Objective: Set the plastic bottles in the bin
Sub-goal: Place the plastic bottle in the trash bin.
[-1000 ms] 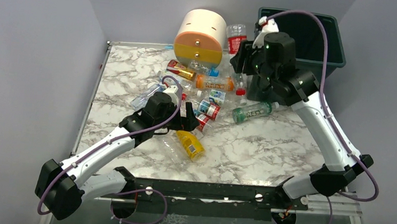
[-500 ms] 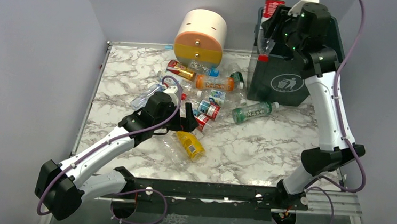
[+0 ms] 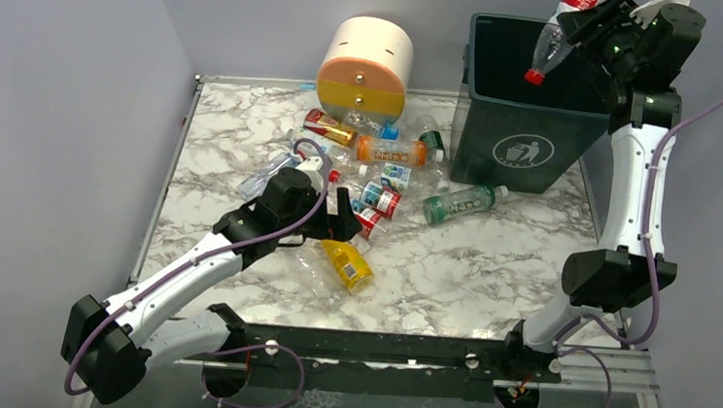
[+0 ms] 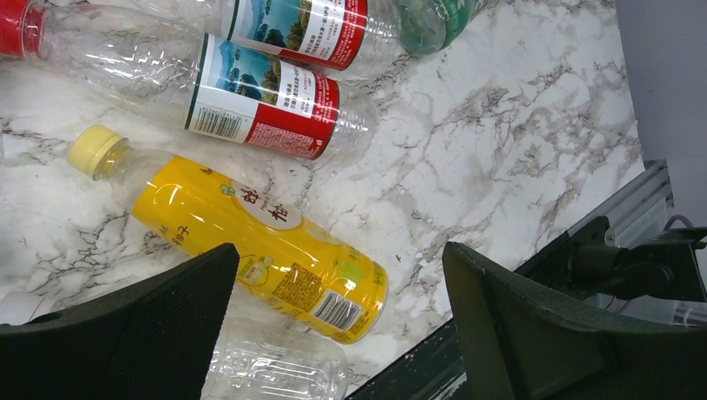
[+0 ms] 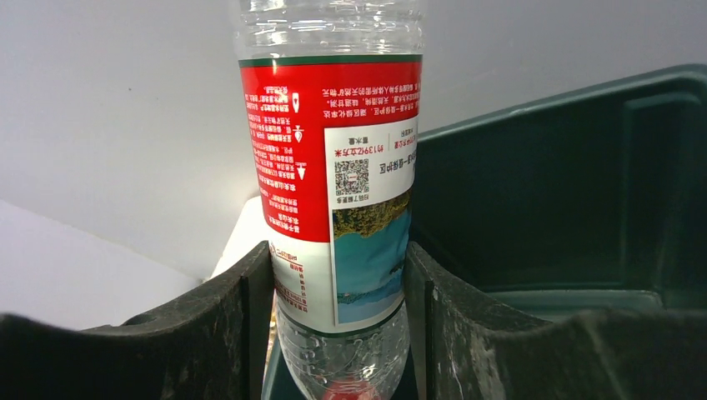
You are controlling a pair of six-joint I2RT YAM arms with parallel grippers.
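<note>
The dark green bin (image 3: pixel 503 88) stands at the table's back right. My right gripper (image 3: pixel 587 17) hangs above its opening, shut on a clear plastic bottle (image 3: pixel 554 42) with a red label, held cap down. The right wrist view shows that bottle (image 5: pixel 333 167) clamped between my right gripper (image 5: pixel 338 267) fingers, with the bin (image 5: pixel 575 192) below. Several plastic bottles lie in a pile mid-table, among them an orange one (image 3: pixel 391 151) and a green one (image 3: pixel 458 204). My left gripper (image 4: pixel 338 258) is open just above a yellow bottle (image 4: pixel 250 233) and holds nothing.
A cream, orange and yellow round drawer unit (image 3: pixel 365 66) stands at the back behind the pile. A red-labelled bottle (image 4: pixel 258 104) and a clear bottle (image 4: pixel 275 371) lie beside the yellow one. The black front rail (image 3: pixel 376 346) runs along the table's front edge.
My right arm has carried the red-labelled bottle up and to the right, from beside the pile to above the bin's opening. The left arm has stayed where it was.
</note>
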